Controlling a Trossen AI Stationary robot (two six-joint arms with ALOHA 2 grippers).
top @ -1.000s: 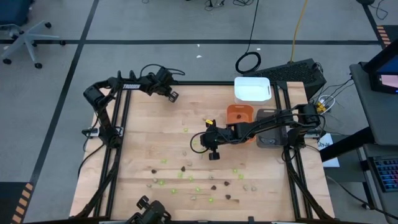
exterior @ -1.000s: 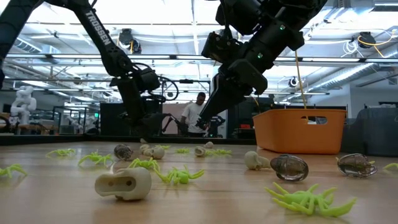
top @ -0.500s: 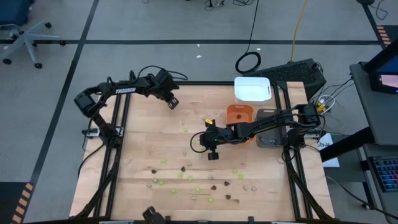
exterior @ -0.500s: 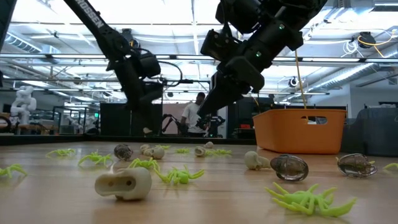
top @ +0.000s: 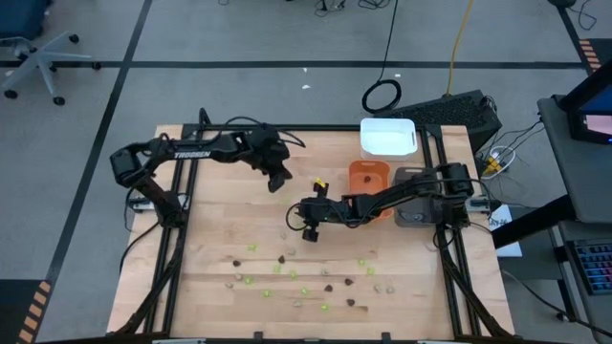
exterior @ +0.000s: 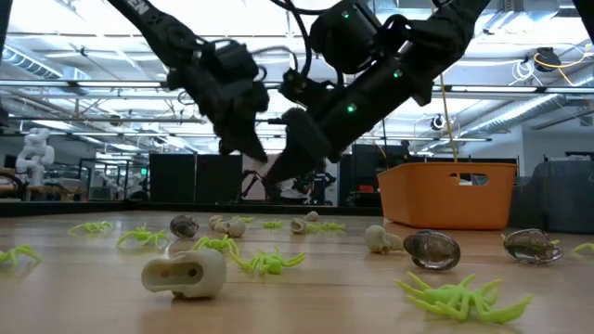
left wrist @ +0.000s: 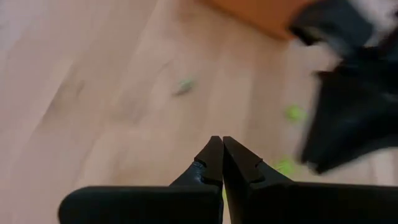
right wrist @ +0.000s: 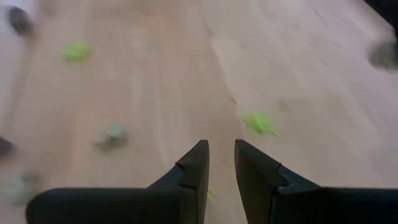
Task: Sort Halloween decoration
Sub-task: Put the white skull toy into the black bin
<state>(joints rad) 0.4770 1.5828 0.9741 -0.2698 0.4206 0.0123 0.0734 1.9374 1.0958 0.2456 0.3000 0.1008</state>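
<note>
Decorations [top: 287, 270] — tiny lime-green, dark brown and pale pieces — lay scattered over the near half of the wooden table [top: 210, 229], well apart from the orange tray [top: 368, 174] at the far right edge, with a white tray [top: 387, 136] beyond it. None of them had shifted over the last second; what changed was the arms. The left gripper [top: 278, 181] had swung in from the far left corner toward the table's middle, its fingers pressed together on nothing, as the left wrist view showed. The right gripper [top: 308, 232] had slid a little leftward above the pieces nearest the centre — its fingers stood slightly apart with nothing visible between them. Judged from this, both arms were closing on the same central patch, so a pick looked near, and sorting of these pieces remained undone.
</note>
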